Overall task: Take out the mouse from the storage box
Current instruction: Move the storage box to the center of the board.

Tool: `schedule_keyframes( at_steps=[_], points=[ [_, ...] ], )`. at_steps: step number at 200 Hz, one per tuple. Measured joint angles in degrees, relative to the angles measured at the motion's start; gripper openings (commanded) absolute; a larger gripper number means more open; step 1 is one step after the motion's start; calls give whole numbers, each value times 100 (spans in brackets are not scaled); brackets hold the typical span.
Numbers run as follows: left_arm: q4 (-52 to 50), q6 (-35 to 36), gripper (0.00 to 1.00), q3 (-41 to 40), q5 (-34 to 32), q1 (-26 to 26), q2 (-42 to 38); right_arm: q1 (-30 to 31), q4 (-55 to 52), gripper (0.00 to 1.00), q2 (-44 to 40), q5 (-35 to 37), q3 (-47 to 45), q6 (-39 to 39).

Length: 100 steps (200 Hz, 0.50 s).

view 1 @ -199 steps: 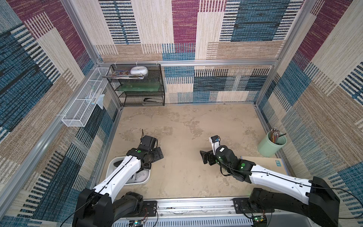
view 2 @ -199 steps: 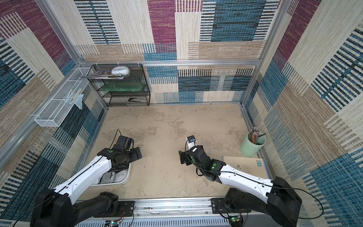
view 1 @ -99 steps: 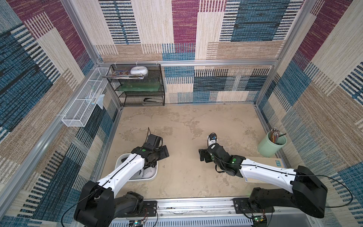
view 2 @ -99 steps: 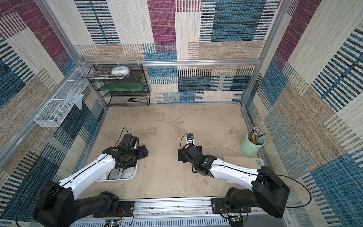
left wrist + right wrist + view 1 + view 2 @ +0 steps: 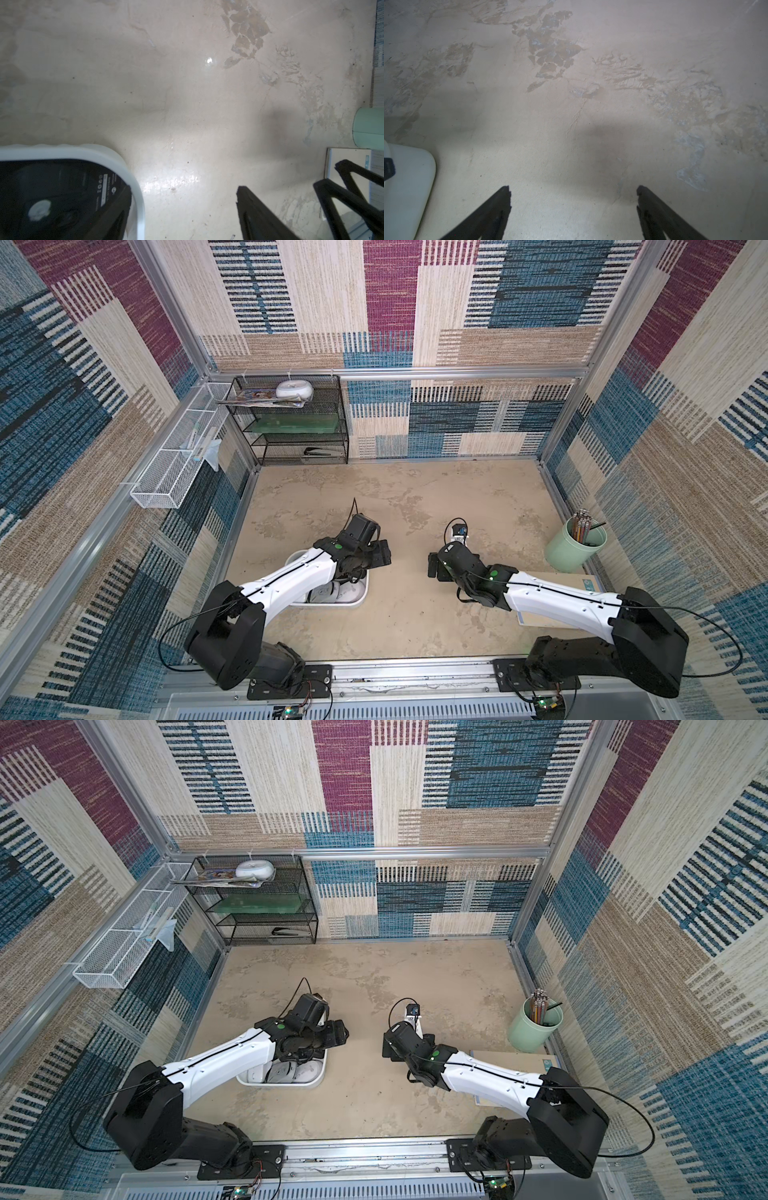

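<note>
The left gripper [image 5: 184, 188] stands open above the table by the box [image 5: 62, 150] rim, the black mouse [image 5: 52, 197] off to one side, on the other bare table [image 5: 187, 93] running on to the cup [image 5: 368, 126]. The right gripper [image 5: 573, 188] gapes too, with the box corner just outside one finger and bare table ahead.

White arm links [image 5: 291, 580], black joints [image 5: 226, 639], green dots [image 5: 338, 547]

Lab test cell, carpet-lined walls [image 5: 390, 302]

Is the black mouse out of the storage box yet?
In. Left wrist view shows the black mouse lying inside the storage box, within its white rim.
</note>
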Motion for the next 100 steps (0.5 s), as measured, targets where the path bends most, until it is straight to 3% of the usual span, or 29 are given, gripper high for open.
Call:
schedule_keyframes(
  at_steps=[30,52,80,100],
  points=[
    [-2,127,90,400,280,-208,229,-70,-11,97,0,-68,-44,111],
    [-114,503,92,704,343,-50,44,-81,-24,96,0,-240,22,26],
    [-195,651,94,190,417,890,-850,-59,59,96,-59,-516,33,-205],
    [-363,588,96,-542,46,1709,-1777,-46,310,96,-195,-807,-129,-352]
  ],
)
